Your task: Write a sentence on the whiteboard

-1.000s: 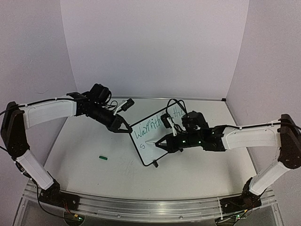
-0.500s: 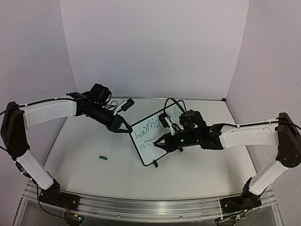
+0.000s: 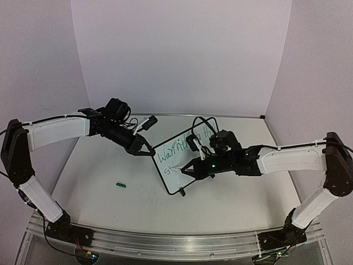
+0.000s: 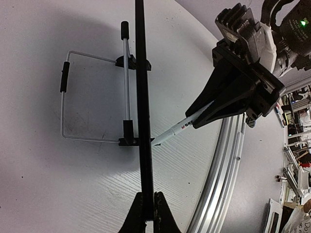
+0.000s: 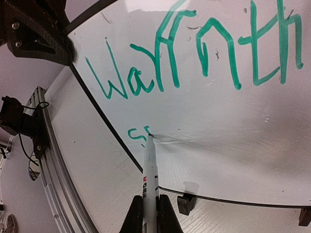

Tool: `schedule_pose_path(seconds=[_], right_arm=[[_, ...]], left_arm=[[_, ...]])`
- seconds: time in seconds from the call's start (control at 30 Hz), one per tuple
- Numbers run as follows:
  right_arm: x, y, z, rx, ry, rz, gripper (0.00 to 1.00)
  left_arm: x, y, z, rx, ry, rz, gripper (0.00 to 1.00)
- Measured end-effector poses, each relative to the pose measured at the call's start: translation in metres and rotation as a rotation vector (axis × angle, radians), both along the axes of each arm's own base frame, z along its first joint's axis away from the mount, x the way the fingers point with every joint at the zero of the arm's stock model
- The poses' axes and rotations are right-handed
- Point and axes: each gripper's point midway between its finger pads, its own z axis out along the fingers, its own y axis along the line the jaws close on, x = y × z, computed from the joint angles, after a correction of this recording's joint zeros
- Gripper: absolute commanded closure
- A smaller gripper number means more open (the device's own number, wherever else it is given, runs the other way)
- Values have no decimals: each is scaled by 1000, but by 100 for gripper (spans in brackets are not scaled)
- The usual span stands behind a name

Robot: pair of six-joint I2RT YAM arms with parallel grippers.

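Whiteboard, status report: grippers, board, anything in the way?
Left gripper shut on whiteboard frame. Right gripper shut on marker, tip touching whiteboard below green writing. Small green piece on table, apart from whiteboard.

Whiteboard (image 5: 228, 136): smooth, glossy white face. Table (image 4: 58, 194): matt, finely grained. Front rail (image 3: 165, 242): brushed metal. Marker (image 5: 150, 177): apparently plastic.

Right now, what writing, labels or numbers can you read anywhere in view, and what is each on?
"Warmth": green handwriting, top line of the whiteboard.
"s" plus an unfinished stroke: green, second line, at the marker tip.
More green letters after "Warmth", top view: partly hidden, perhaps "the".
Red print on the marker barrel: too small to read.
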Motion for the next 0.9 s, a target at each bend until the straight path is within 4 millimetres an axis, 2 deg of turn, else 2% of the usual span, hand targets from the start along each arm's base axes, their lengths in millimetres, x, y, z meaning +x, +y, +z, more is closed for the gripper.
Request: schedule_pose_path(seconds=[0.67,0.9], right_arm=[[-2,-12,-16,-76,27,-24,100],[1,-13,-11,-89,7,-34,100]], left_arm=[[0,0,0,0,0,1,100],[0,0,0,0,0,1,100]])
